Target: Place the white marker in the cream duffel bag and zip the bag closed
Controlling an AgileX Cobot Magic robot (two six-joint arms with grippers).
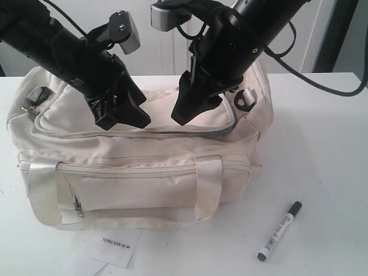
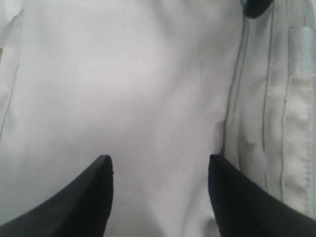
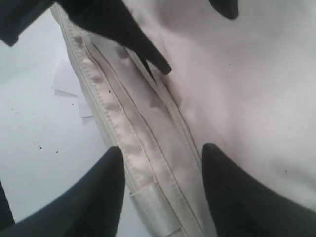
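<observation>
The cream duffel bag (image 1: 144, 167) stands on the white table, and no dark lining shows along its curved top zipper (image 1: 172, 131). To the bag's right the white marker (image 1: 280, 231) with a black cap lies alone on the table, far from both grippers. My left gripper (image 1: 123, 118) hovers open over the bag's top panel (image 2: 148, 74), nothing between its fingers. Just to its right my right gripper (image 1: 192, 109) is open too, straddling the bag's front top seam (image 3: 158, 163). In the wrist views, the left gripper (image 2: 158, 158) and right gripper (image 3: 163, 148) hold nothing.
A white paper tag (image 1: 115, 244) printed "TONLION" lies in front of the bag; the tag (image 3: 66, 81) also shows on the table in the right wrist view. The two arms stand close together above the bag. Black cables hang behind the right arm (image 1: 322, 80).
</observation>
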